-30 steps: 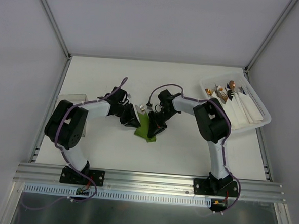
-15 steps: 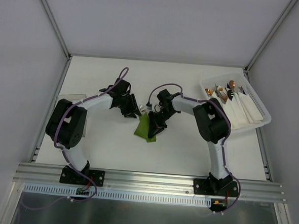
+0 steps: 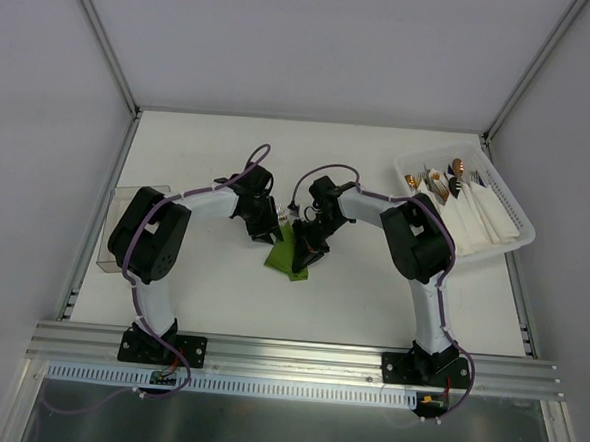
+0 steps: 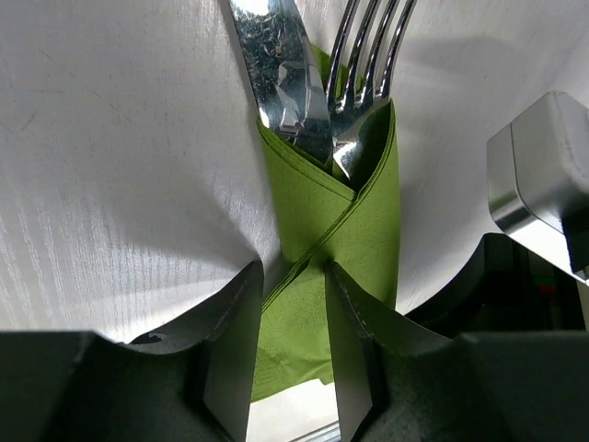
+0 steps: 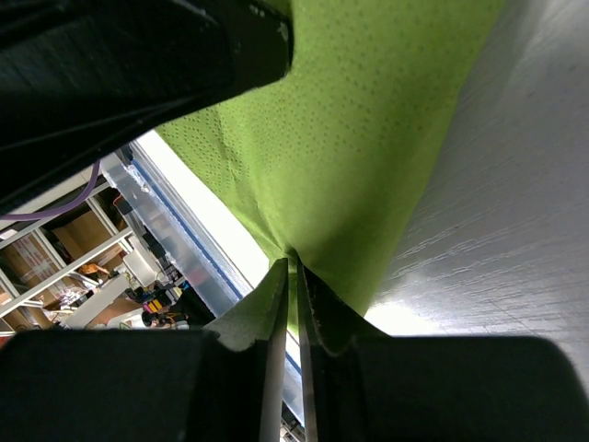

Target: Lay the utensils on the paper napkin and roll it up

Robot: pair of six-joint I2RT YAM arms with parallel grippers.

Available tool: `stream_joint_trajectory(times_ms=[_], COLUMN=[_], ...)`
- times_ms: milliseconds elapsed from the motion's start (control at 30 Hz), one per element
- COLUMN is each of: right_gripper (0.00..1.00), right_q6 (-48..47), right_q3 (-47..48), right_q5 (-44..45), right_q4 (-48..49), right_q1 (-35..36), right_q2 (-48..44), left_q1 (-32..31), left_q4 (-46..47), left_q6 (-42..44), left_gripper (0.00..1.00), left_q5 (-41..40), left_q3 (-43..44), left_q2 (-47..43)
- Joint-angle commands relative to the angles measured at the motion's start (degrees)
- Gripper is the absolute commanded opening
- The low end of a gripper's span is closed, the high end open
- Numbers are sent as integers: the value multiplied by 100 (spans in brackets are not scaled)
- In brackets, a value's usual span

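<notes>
The olive-green paper napkin lies at the table's middle, folded into a slim wrap around the utensils. In the left wrist view a knife blade and fork tines stick out of the napkin's upper end. My left gripper sits at the wrap's upper left. Its fingers stand a little apart over the green folds. My right gripper is shut on the napkin's right edge, with green paper pinched between its fingertips.
A white basket at the back right holds white folded napkins with copper-tipped cutlery. A clear plastic box stands at the table's left edge. The right gripper's metal body shows close beside the napkin in the left wrist view.
My left gripper has come down a little at the napkin's upper part. The right gripper has stayed shut on the napkin's edge.
</notes>
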Motion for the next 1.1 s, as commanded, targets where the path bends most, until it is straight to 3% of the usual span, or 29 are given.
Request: stream_joint_trajectory(times_ms=[0,433,667,833,1067], right_gripper=[12,9,9,8,11], right_q6=[-191,-235,-261,-279,-401], right_q3=[47,126,144,144,161], right_q5=[785,759,768,785,803], right_q4=[-113,-184,-210,-227,-228], right_q1=[31,58,58,58,31], right_q2=[198,251,260,260,50], left_q1=[-42,-69,-69,-60,-7], left_q4=[-120,11,143,266,530], left_q6=[-125,-240,-292,-380,-170], left_gripper=[33,28,15,1,0], left_q5=[-180,-180,-57,-22,4], left_q3=[165,112,33,-73,-239], left_q2=[44,123,246,272,-61])
